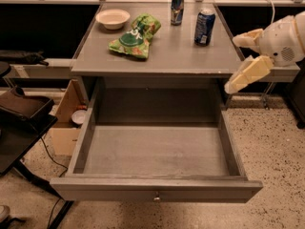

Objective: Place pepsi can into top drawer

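Note:
The pepsi can [205, 26], dark blue with a silver top, stands upright on the right side of the grey tabletop [186, 54]. The top drawer [157, 189] is pulled fully out below the table, with nothing inside, and its small knob [156, 198] is at the centre of its front. My gripper [231, 63] is at the right edge of the table, lower than and to the right of the can. Its two cream fingers [249, 73] are spread apart and hold nothing.
A taller slim blue-and-silver can [177, 7] stands behind the pepsi can. A green chip bag [136, 36] and a white bowl [113, 18] lie on the table's left half. A cardboard box [64, 123] and black furniture [21, 111] stand at the left of the drawer.

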`<control>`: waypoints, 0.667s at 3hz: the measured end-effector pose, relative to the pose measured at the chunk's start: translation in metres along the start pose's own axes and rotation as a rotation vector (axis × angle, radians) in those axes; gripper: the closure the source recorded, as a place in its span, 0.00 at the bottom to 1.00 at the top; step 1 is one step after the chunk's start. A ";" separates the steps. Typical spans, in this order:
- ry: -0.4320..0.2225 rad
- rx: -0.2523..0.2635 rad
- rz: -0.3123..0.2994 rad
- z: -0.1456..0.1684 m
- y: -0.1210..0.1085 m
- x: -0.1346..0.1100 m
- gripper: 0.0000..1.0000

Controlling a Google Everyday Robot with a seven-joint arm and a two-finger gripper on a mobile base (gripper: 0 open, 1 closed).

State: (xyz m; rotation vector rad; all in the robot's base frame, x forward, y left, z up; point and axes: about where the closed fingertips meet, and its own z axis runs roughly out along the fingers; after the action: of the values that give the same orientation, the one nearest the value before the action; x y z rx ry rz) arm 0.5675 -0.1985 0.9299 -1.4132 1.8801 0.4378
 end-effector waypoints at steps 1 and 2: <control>-0.251 0.001 -0.047 0.026 -0.033 -0.005 0.00; -0.370 0.036 -0.145 0.031 -0.069 -0.006 0.00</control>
State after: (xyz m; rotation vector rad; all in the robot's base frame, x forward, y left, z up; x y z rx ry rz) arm 0.6430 -0.1973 0.9237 -1.3303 1.4732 0.5491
